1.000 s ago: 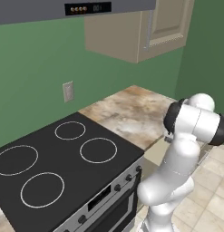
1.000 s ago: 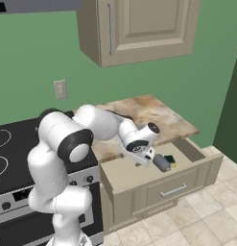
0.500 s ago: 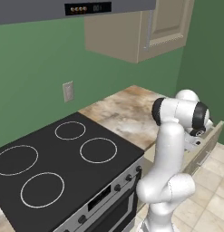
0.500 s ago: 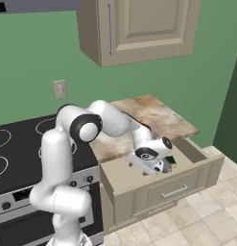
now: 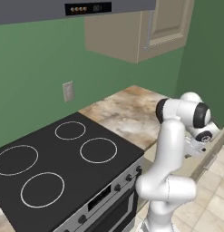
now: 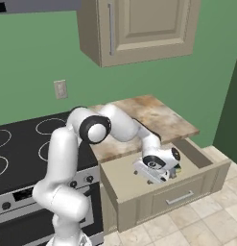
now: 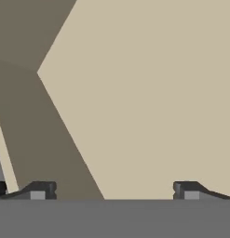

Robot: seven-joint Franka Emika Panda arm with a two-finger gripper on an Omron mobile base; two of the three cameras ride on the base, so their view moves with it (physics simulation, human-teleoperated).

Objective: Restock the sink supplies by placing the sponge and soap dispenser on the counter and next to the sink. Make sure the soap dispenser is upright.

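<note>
- The counter [image 6: 153,115], a beige-brown marbled slab, lies above and behind the gripper [image 6: 157,174], and its front edge runs under the arm's forearm.
- Seen from the left base view, the same slab [image 5: 127,113] stretches from the green wall towards the arm's elbow.
- The gripper is lowered into an open drawer [image 6: 172,199] that is pulled out from under the slab. The hand sits near the middle of the drawer, closer to its front panel than to the back.
- In the hand view the gripper [image 7: 114,189] has its jaws spread wide, with one fingertip [image 7: 39,189] far to one side and the other far to the opposite side.
- Between them there is plain tan drawer floor [image 7: 149,93], so it grips nothing.
- A darker tan band [image 7: 42,139] runs diagonally across the drawer surface beside one fingertip. I cannot tell if it is shadow or wall.
- From the base views I cannot tell whether the sponge or the soap dispenser lies beneath the hand.
- Beside the arm's base, away from the gripper, is the black stovetop [image 5: 54,167] with four ringed burners.
- High above the gripper hangs a tan wall cabinet [image 6: 139,29]. A wall outlet [image 6: 60,89] sits on the green wall behind the stovetop.
</note>
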